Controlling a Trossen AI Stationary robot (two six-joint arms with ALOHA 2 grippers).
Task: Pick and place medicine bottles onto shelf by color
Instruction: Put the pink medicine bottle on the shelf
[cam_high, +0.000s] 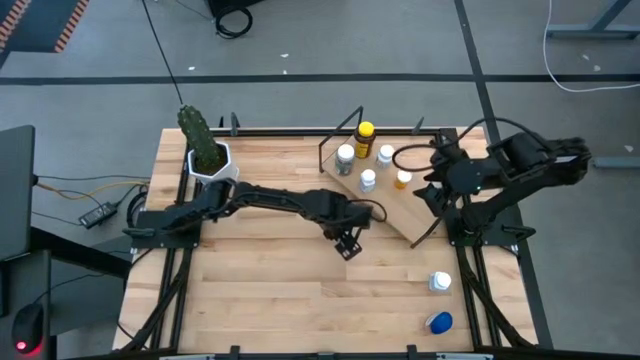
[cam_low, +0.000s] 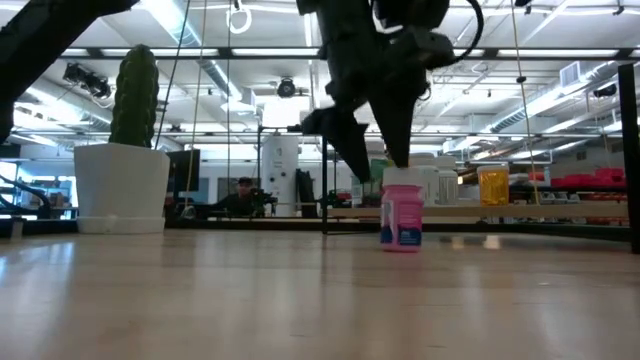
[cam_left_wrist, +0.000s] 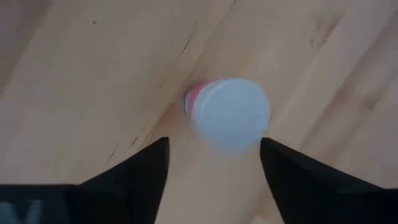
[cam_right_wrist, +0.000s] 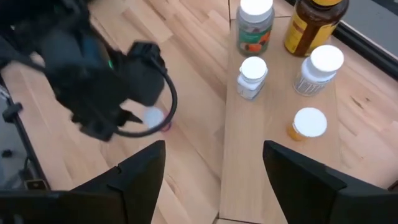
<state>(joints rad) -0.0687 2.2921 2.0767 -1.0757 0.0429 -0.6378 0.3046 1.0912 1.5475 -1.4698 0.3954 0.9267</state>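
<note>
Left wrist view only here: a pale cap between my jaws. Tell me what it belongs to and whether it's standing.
Observer: It's a pink bottle, upright on the table. The left gripper hangs just above it, jaws open.
Operator: Give me the shelf's load.
Observer: Five bottles stand on the shelf, the yellow-capped one at its far end.
Operator: Report the right arm.
Observer: The right gripper waits by the shelf, jaws open.
</note>
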